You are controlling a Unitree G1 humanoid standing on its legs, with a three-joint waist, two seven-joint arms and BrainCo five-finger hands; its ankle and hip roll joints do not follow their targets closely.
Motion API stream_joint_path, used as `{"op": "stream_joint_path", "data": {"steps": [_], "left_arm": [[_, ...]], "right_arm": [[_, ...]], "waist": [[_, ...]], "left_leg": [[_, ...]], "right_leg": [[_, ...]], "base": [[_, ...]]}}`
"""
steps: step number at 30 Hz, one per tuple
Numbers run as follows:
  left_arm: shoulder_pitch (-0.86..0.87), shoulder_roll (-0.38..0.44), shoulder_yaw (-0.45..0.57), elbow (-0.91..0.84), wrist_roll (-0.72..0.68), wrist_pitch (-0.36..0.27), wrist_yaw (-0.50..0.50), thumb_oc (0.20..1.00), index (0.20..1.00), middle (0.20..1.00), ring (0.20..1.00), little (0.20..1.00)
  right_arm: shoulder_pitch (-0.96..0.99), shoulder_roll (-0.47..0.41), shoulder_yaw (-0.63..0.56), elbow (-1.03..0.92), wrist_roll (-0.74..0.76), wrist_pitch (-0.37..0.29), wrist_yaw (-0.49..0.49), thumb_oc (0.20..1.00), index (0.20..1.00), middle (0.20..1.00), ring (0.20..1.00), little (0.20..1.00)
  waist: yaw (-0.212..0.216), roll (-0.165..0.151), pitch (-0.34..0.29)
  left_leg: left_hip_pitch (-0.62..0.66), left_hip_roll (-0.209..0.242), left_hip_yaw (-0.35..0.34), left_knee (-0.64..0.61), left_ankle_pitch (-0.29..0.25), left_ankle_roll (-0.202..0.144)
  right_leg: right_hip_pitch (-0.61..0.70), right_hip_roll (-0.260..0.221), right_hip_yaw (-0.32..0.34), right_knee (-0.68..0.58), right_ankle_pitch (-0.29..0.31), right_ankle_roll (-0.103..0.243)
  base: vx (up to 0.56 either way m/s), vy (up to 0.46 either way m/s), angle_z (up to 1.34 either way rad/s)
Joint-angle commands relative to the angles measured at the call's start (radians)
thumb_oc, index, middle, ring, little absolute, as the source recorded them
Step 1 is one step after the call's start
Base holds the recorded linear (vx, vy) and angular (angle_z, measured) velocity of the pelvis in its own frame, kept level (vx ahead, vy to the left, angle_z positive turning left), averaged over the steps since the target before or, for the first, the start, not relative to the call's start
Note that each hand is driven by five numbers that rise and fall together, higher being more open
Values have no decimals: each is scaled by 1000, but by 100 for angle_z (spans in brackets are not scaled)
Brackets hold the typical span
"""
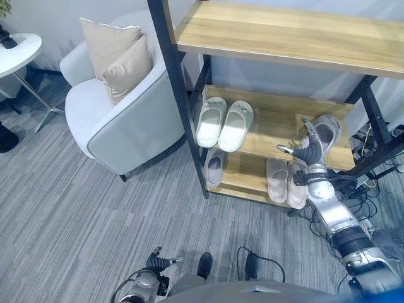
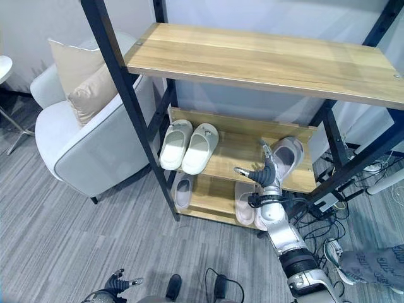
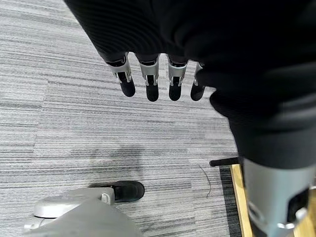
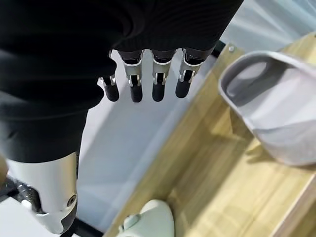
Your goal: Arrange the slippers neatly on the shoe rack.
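The shoe rack (image 1: pixel 189 126) has a black frame and wooden shelves. On the left of its middle shelf (image 1: pixel 278 123) a pale pair of slippers (image 1: pixel 224 124) lies side by side. A single grey slipper (image 1: pixel 326 131) lies on the same shelf at the right. My right hand (image 1: pixel 309 149) is open just in front of that slipper. In the right wrist view its fingers (image 4: pixel 159 84) are straight and stand apart from the grey slipper (image 4: pixel 276 106). On the bottom shelf lie another grey slipper (image 1: pixel 214 167) and a pinkish pair (image 1: pixel 279 180). My left hand (image 1: pixel 158 262) hangs open low over the floor.
A grey-white armchair (image 1: pixel 126 129) with two beige cushions (image 1: pixel 117 60) stands close to the rack's left post. A white round side table (image 1: pixel 17 52) is at the far left. The rack's wide top shelf (image 1: pixel 284 35) overhangs the slippers. Cables (image 1: pixel 379 214) lie by the rack's right leg.
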Motion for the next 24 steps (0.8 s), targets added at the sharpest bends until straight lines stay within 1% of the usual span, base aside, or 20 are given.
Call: {"op": "stream_joint_path", "data": {"steps": [1,2,4,7,8,9,10,13,18,20,24], "left_arm": [[-62,-9,4,99,46,-20,-7,1000,1000,1000,1000,1000],[-59,-5,3,100,49,-19,-12,1000,1000,1000,1000,1000],[-55,-2,-2,103,47,-21,-19,1000,1000,1000,1000,1000],[-49,-1,-4,106,41,-20,-27,1000,1000,1000,1000,1000],[-42,0,-6,107,36,-21,-31,1000,1000,1000,1000,1000],[-42,0,-6,107,36,-21,-31,1000,1000,1000,1000,1000],[-41,1,-8,105,35,-22,-35,1000,1000,1000,1000,1000],[-34,3,-14,104,24,-24,-38,1000,1000,1000,1000,1000],[-28,4,-22,104,18,-23,-34,1000,1000,1000,1000,1000],[-38,0,-17,112,24,-13,-18,1000,1000,1000,1000,1000],[-45,-1,-15,118,26,-10,-11,1000,1000,1000,1000,1000]], "right_arm": [[-38,-17,-47,-50,-34,-48,-11,1000,1000,1000,1000,1000],[-50,-47,-62,-30,-40,-45,-13,1000,1000,1000,1000,1000],[-83,-77,-75,27,-24,-38,-26,1000,1000,1000,1000,1000],[-109,-99,-87,71,-21,-28,-42,1000,1000,1000,1000,1000],[-129,-120,-92,110,-32,-19,-62,1000,1000,1000,1000,1000],[-130,-120,-91,111,-32,-19,-63,1000,1000,1000,1000,1000],[-149,-140,-97,146,-42,-9,-73,1000,1000,1000,1000,1000],[-195,-152,-105,221,-12,3,-93,1000,1000,1000,1000,1000],[-201,-158,-114,284,-14,13,-121,1000,1000,1000,1000,1000],[-175,-142,-118,306,-26,21,-133,1000,1000,1000,1000,1000],[-171,-133,-112,325,-19,24,-129,1000,1000,1000,1000,1000]], "waist": [[13,-26,23],[9,-20,21],[4,-9,22],[2,2,24],[2,10,27],[2,11,27],[3,18,32],[2,31,39],[-1,34,40],[-10,25,32],[-12,20,32]], "left_leg": [[24,-10,3,5,-107,-9],[25,-7,5,5,-106,-10],[24,-7,12,5,-103,-13],[19,-6,13,5,-100,-14],[15,-5,15,5,-97,-15],[15,-5,15,5,-97,-15],[9,-4,17,5,-93,-17],[-2,-5,19,5,-88,-20],[-4,-6,17,5,-87,-21],[-2,-4,18,5,-92,-21],[-1,-4,18,5,-95,-21]], "right_leg": [[111,-51,-21,11,-111,85],[112,-50,-18,11,-112,84],[108,-49,-12,11,-111,83],[100,-47,-6,11,-111,82],[95,-46,-3,11,-111,82],[95,-46,-3,11,-111,81],[89,-45,-2,11,-110,81],[80,-44,-1,11,-111,80],[82,-43,-4,11,-115,78],[84,-41,-4,11,-120,76],[83,-40,-2,11,-122,76]], "base": [[5,-50,0],[10,-52,0],[3,-60,0],[-2,-32,-8],[0,-21,-13],[-9,-27,-7],[-8,-27,-4],[-2,-16,-2],[8,-5,-1],[36,-22,3],[0,0,0]]}}
